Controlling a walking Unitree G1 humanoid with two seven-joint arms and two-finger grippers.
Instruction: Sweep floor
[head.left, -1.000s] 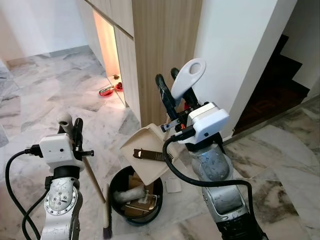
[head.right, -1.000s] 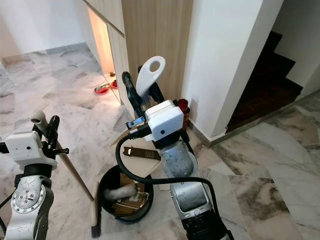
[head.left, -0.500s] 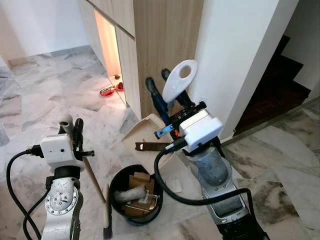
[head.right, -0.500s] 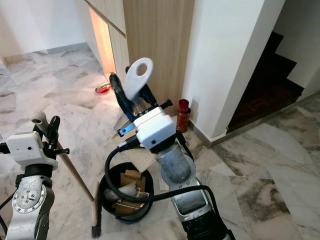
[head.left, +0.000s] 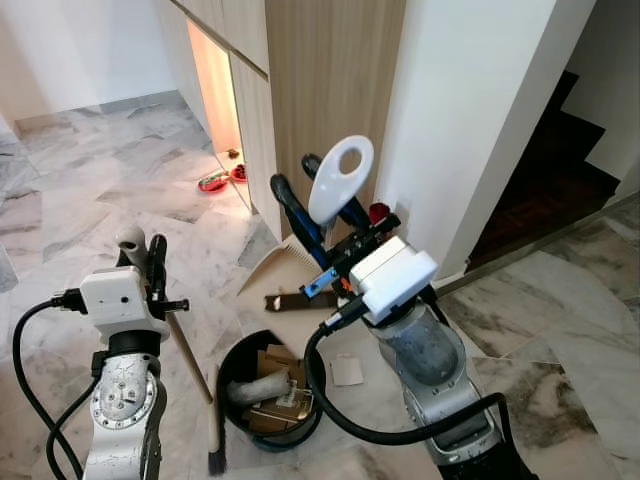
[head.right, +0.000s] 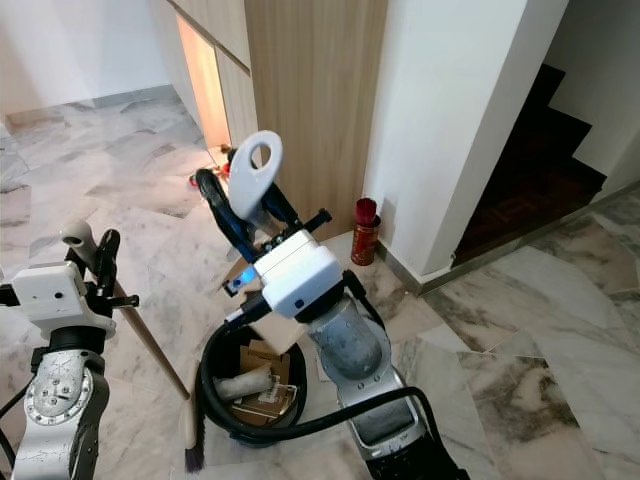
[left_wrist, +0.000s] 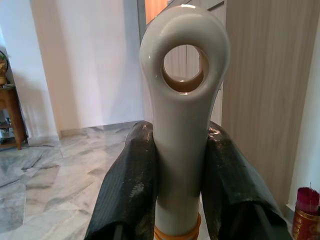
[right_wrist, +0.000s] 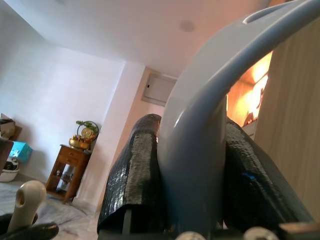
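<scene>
My left gripper (head.left: 143, 258) is shut on the pale knob of the broom (head.left: 190, 362). The broom's wooden stick slants down to dark bristles (head.left: 214, 445) on the floor beside the black bin (head.left: 226, 376). In the left wrist view the looped broom handle (left_wrist: 183, 100) sits pinched between both black fingers. My right gripper (head.left: 325, 197) is shut on the white looped handle (head.left: 341, 178) of the beige dustpan (head.left: 278, 272). The pan hangs steeply tilted just behind and above the bin. Cardboard scraps and a pale roll (head.left: 268, 388) lie inside the bin.
A wooden cabinet (head.left: 320, 90) with a lit niche stands straight ahead, with red bowls (head.left: 214, 183) on the floor at its foot. A red canister (head.right: 363, 232) stands by the white wall. Dark stairs (head.left: 560, 170) lie to the right. A white scrap (head.left: 347, 372) rests beside the bin.
My right arm has swung the dustpan leftward and tipped it from lying over the bin to hanging steeply behind it. The left arm and broom have stayed still.
</scene>
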